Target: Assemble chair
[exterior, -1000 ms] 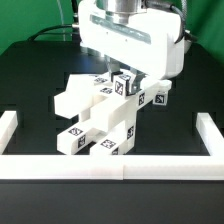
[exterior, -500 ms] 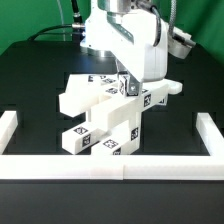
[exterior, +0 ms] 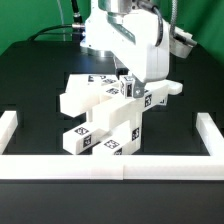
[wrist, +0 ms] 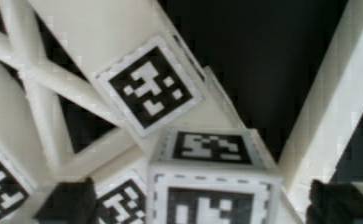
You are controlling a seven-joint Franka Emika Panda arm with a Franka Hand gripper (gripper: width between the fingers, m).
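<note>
Since a second ago the arm (exterior: 125,40) has turned. Its claw (exterior: 127,84) sits on the top block of the chair (exterior: 100,125), mid-frame. Claw just over half open; whether still moving, cannot tell. Probably seating that block; chair only part built.

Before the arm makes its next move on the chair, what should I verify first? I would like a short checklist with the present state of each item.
1. The gripper is low over the upper parts of the chair: ok.
2. Jaws open or shut: open; whether still moving, cannot tell.
3. A part is held: no.
4. The chair lies inside the border wall: ok.
5. The tags on the parts are readable in the wrist view: ok.
</note>
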